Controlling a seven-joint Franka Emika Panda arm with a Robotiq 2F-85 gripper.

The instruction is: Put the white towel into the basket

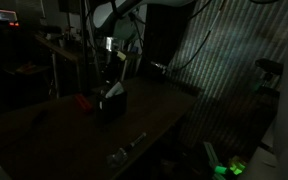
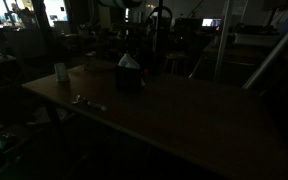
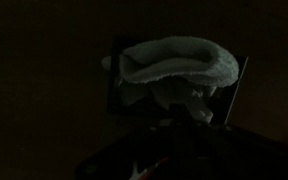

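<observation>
The white towel (image 3: 179, 62) lies bunched on top of a dark basket (image 3: 240, 90), draped over its rim, in the wrist view. In both exterior views the towel (image 1: 114, 90) (image 2: 129, 62) pokes out of the small dark basket (image 1: 112, 104) (image 2: 129, 80) on the table. My gripper (image 1: 111, 70) hangs just above the basket and towel. The scene is very dark, and my fingers are in shadow at the bottom of the wrist view, but they are shut.
A red object (image 1: 84, 101) lies on the table beside the basket. A pale cup (image 2: 61, 71) stands near one table corner. Small light items (image 1: 119, 155) (image 2: 80, 99) lie near the table's edge. Dark furniture and clutter surround the table.
</observation>
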